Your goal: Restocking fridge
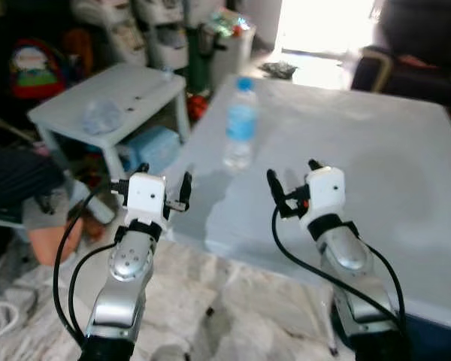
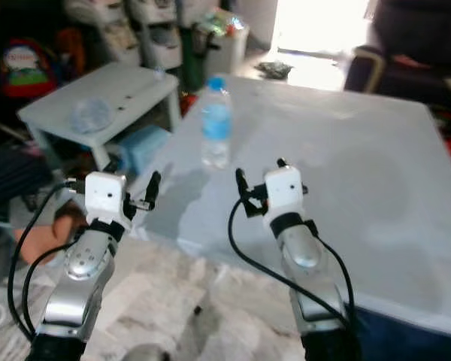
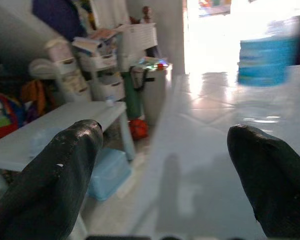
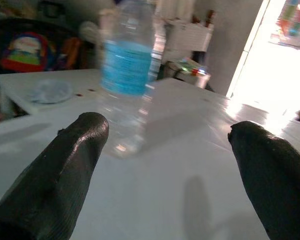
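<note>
Bottle [image 1: 240, 124] stands upright, upper centre, on the tabletop [image 1: 376, 158]; likely light, smooth, slightly crushable, best gripped mid-body. Left gripper [image 1: 164, 186] and right gripper [image 1: 292, 183] hover below it, both spread wide, empty.

From my seat the water bottle [image 4: 126, 75] is smeared in both wrist views; I can't read its blue label, and in the left wrist view its cap runs off the picture's edge. The worktop [image 1: 376, 173] is cut off on the right and at the near right corner. Far left, the stacked shelves and clutter [image 1: 146, 26] are too soft to name item by item. A person [image 1: 37, 203] sits at the left edge, mostly out of frame. The doorway glare [image 1: 323, 22] washes out whatever lies beyond it.
</note>
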Robot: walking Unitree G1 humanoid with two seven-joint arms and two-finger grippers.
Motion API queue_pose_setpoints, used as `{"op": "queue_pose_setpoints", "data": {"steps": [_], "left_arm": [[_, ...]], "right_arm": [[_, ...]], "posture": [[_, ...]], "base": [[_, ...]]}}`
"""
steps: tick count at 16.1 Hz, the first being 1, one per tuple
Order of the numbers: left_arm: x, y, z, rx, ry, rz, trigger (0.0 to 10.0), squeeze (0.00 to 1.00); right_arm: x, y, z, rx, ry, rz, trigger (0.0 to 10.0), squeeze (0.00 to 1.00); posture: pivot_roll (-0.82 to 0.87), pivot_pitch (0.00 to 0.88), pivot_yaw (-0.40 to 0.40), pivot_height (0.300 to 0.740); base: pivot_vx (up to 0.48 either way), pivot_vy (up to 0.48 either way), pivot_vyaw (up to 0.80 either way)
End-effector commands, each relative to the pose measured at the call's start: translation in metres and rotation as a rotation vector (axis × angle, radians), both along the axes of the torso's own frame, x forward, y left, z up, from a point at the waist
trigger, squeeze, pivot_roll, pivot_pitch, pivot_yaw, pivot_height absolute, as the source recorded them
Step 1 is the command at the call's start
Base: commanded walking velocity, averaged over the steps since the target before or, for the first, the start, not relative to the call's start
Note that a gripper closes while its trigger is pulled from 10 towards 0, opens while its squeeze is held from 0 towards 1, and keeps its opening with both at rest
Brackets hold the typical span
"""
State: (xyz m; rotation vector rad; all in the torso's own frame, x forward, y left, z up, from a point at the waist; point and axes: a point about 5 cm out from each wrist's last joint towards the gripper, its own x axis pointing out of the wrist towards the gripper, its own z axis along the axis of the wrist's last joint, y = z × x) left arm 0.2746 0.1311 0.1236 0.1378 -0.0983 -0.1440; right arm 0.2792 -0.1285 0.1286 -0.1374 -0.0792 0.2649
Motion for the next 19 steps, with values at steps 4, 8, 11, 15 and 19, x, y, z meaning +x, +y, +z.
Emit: {"op": "queue_pose_setpoints", "data": {"steps": [4,8,11,15,19], "left_arm": [[0.001,0.008,0.006,0.036,-0.040,0.036,10.0,0.00],[0.000,0.007,0.007,0.035,-0.049,0.034,10.0,0.00],[0.000,0.008,0.006,0.033,-0.047,0.032,10.0,0.00],[0.000,0.007,0.006,0.034,-0.047,0.027,10.0,0.00],[0.000,0.008,0.006,0.035,-0.046,0.026,10.0,0.00]], "right_arm": [[0.001,0.010,0.008,-0.013,-0.045,0.038,10.0,0.00],[0.000,0.013,0.008,-0.019,-0.055,0.041,10.0,0.00],[-0.002,0.013,0.008,-0.024,-0.065,0.025,10.0,0.00],[0.005,0.000,0.021,-0.089,-0.161,-0.093,10.0,0.00],[0.006,-0.004,0.033,-0.132,-0.225,-0.146,10.0,0.00]], "posture": [[0.06,0.019,-0.047,0.740],[0.06,0.021,-0.049,0.740],[0.06,0.022,-0.048,0.740],[0.07,0.026,-0.044,0.740],[0.07,0.026,-0.043,0.740]], "base": [[0.249,0.260,0.00],[0.000,0.000,0.00],[0.000,0.000,0.00],[0.000,0.000,0.00],[0.000,0.000,0.00]]}}
